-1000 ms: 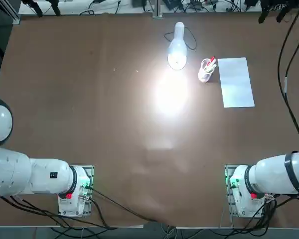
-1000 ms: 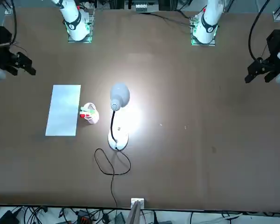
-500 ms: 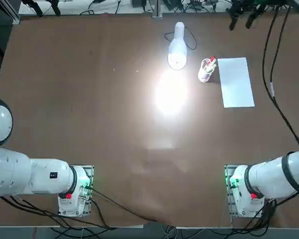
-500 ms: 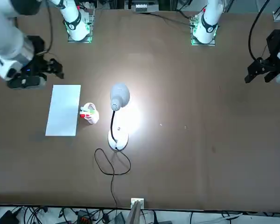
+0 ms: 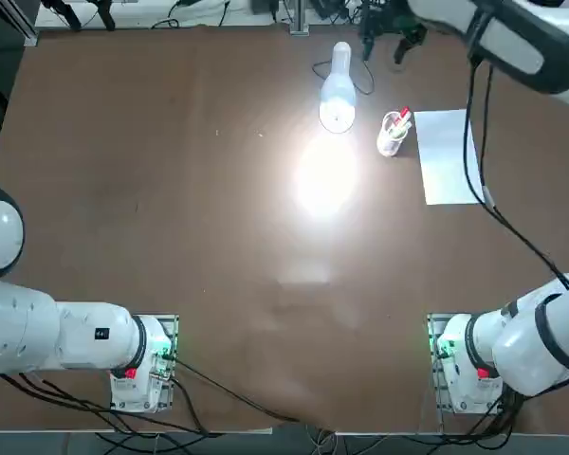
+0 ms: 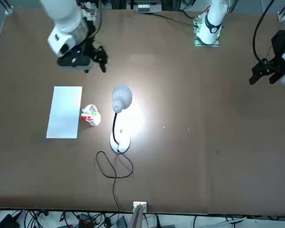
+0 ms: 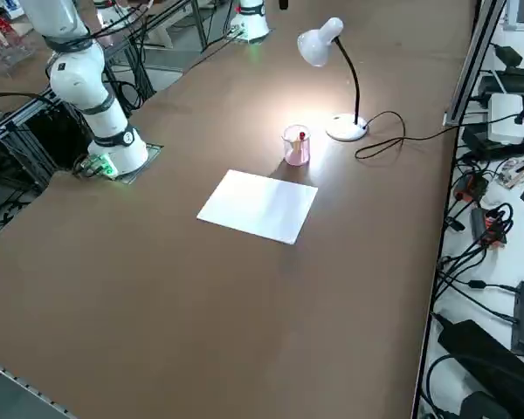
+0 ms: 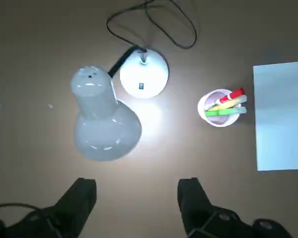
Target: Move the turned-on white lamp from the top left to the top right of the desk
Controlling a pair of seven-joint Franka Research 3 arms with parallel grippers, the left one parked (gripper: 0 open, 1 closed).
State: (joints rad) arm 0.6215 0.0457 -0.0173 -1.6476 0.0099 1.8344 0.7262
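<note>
I'm at the approach: my pincer [image 8: 137,184] hangs spread above the counter [image 6: 180,175], gripping nothing. The glowing lamp [image 8: 109,119] stands upright at the far middle, left of the pen cup [image 8: 219,107]. Next I should line up over its neck, descend and pinch.

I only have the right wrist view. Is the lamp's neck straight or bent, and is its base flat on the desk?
Observer: From the right side view, the lamp's neck rises from the base, then bends over toward the head; the base sits flat on the desk.

Operator: And my right gripper, is it down at desk level?

Observer: No. It is raised above the desk; the right side view does not even show it while showing the lamp whole.

Operator: Where does the cord run?

Observer: The right side view shows the cord looping beside the base, then running off over the desk's edge.
</note>
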